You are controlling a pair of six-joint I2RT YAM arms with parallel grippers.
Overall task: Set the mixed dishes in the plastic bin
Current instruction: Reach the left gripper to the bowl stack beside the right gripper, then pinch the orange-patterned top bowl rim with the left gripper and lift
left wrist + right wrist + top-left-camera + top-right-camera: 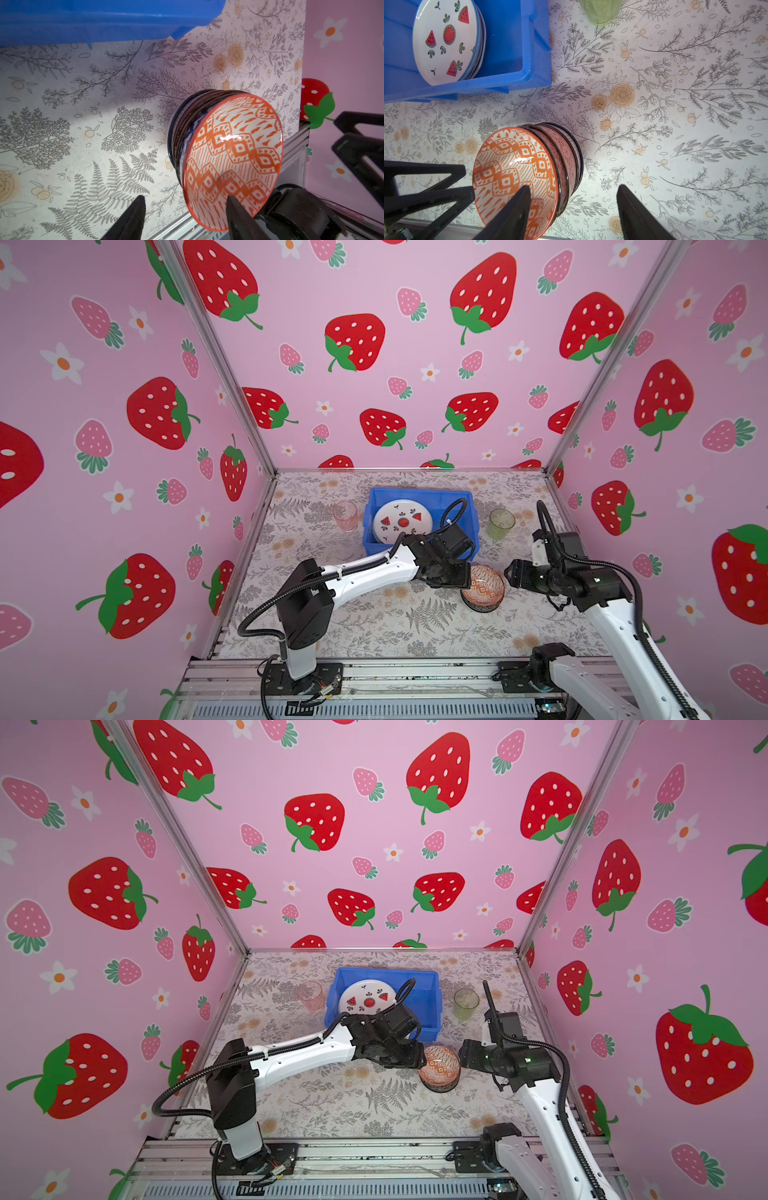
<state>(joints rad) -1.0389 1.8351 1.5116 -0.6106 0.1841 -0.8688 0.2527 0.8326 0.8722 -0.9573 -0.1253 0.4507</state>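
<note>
Left wrist/right wrist: L tool [185, 197], R tool [574, 187] unclenched at orange bowl [234, 149] rim

The bowl [484, 589] bears orange-and-white diamonds, the bin [419, 491] is blue, the plate [401, 520] white with watermelon slices.

Both top views hang high and far in front of the bin [419, 494], looking down and past it. Each wrist view looks from close by, from opposite sides, at the bowls [232, 149] just before the bin; both share bowls and a bin corner.
</note>
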